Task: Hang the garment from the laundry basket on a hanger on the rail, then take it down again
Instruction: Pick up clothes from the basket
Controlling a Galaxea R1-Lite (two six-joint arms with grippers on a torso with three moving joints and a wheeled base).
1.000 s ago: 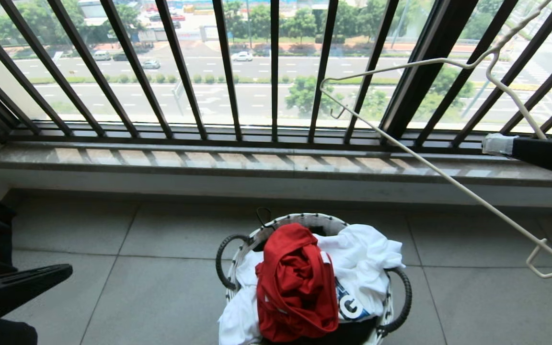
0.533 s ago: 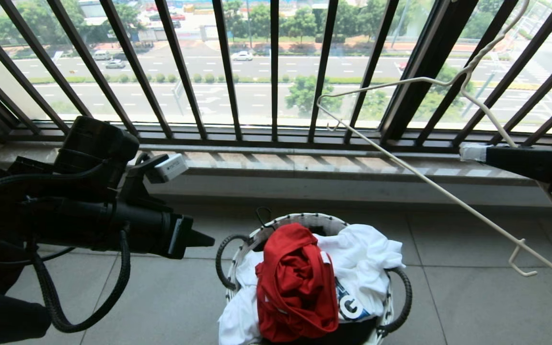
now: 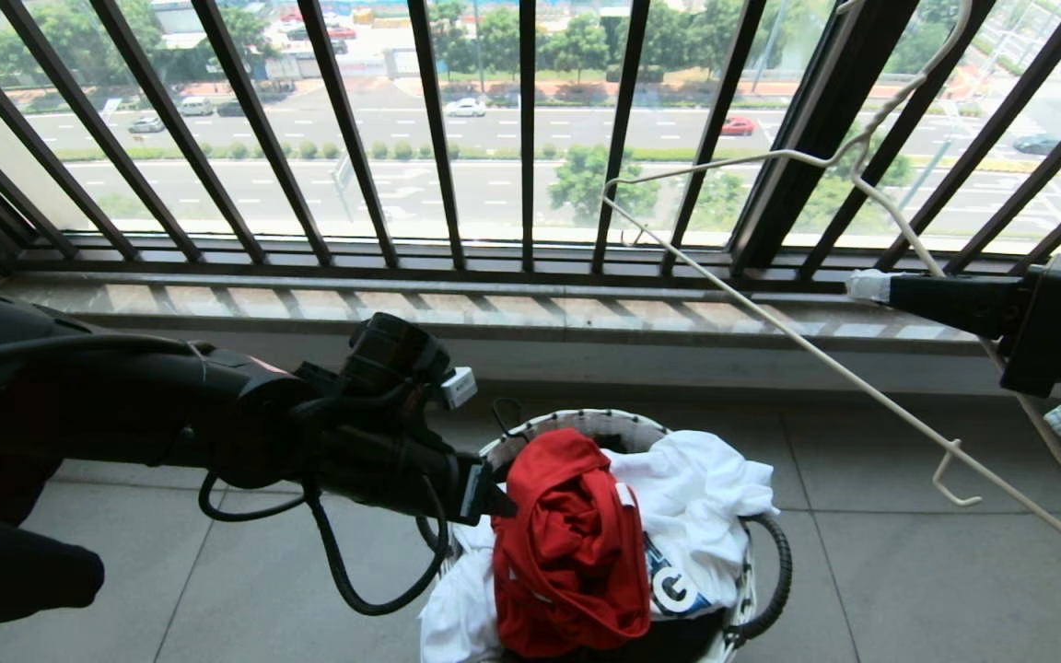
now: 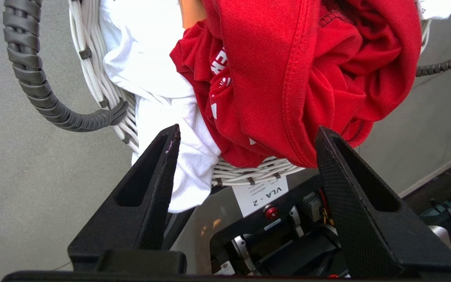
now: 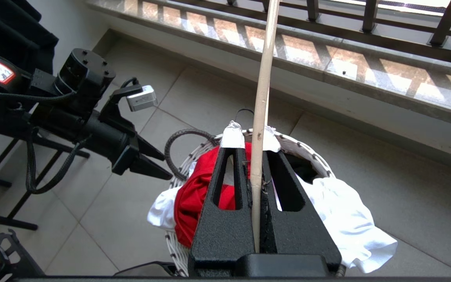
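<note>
Looking down at the tiled floor below the barred window, I see the basket standing on it near the bottom edge of my head view, with white laundry spilling over its rim. The garment lies bunched on top of that pile, white lettering showing in its folds. My left hand reaches in from the left side of the basket with its fingers spread wide, one on either side of the garment's lower fold and not closed on it. My right hand is up at the right, by the window ledge, pinched tight on the hanger, which slants across the bars above the floor, apart from the basket.
</note>
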